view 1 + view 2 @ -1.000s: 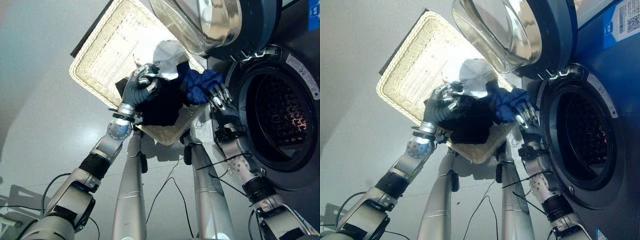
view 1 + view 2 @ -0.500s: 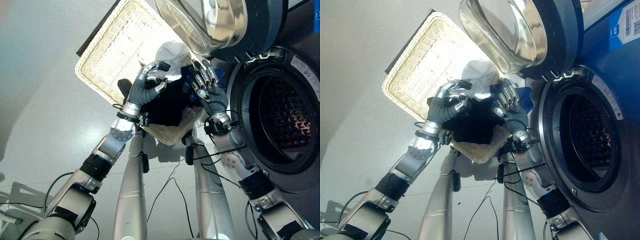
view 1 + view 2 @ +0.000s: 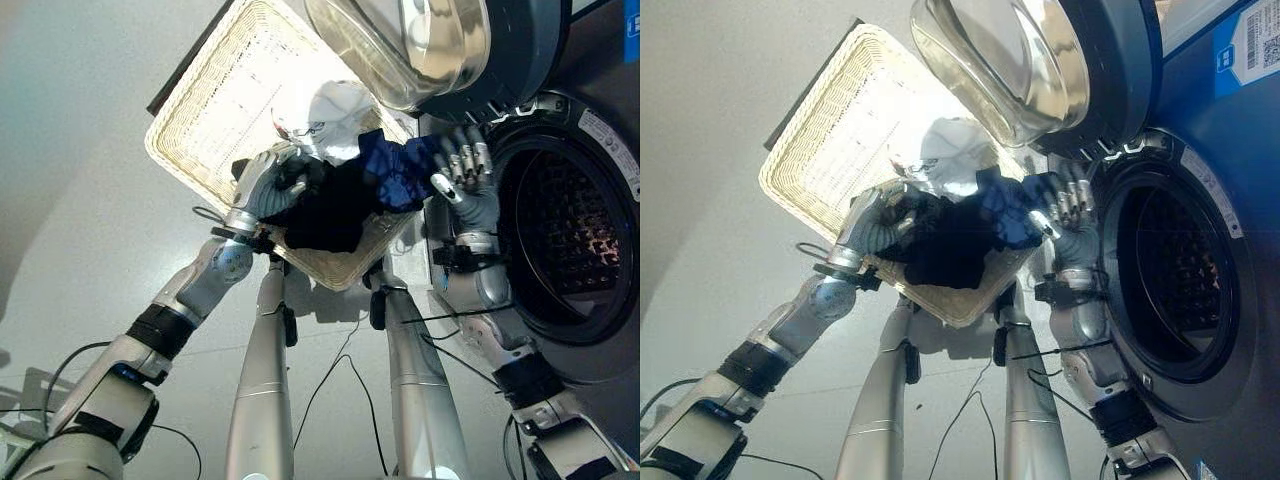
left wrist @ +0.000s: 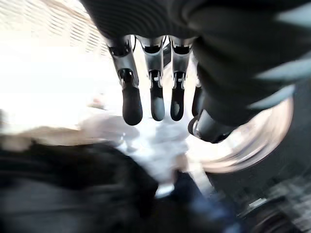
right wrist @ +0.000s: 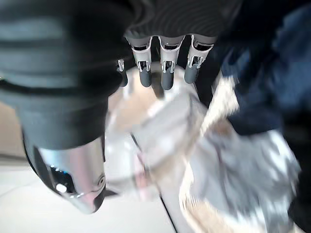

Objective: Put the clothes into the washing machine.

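Note:
A wicker basket [image 3: 215, 110] holds a white garment [image 3: 338, 108], a black garment [image 3: 322, 208] and a blue garment [image 3: 398, 170] heaped at its near right corner. My left hand [image 3: 262, 188] is moving over the left edge of the black garment. In the left wrist view its fingers [image 4: 151, 99] are half curled above the cloth and hold nothing. My right hand [image 3: 466, 190] stands upright and open between the blue garment and the washing machine's round opening [image 3: 562, 225]. Its fingers [image 5: 165, 75] are straight and empty.
The washing machine's glass door [image 3: 425, 45] hangs open above the basket's far right corner, close over the clothes. The dark drum [image 3: 1180, 275] is at the right. Bare grey floor [image 3: 80, 200] lies to the left of the basket.
My right hand has swung right, from over the clothes to beside the machine's opening. My left hand has dropped lower over the black garment's left edge.

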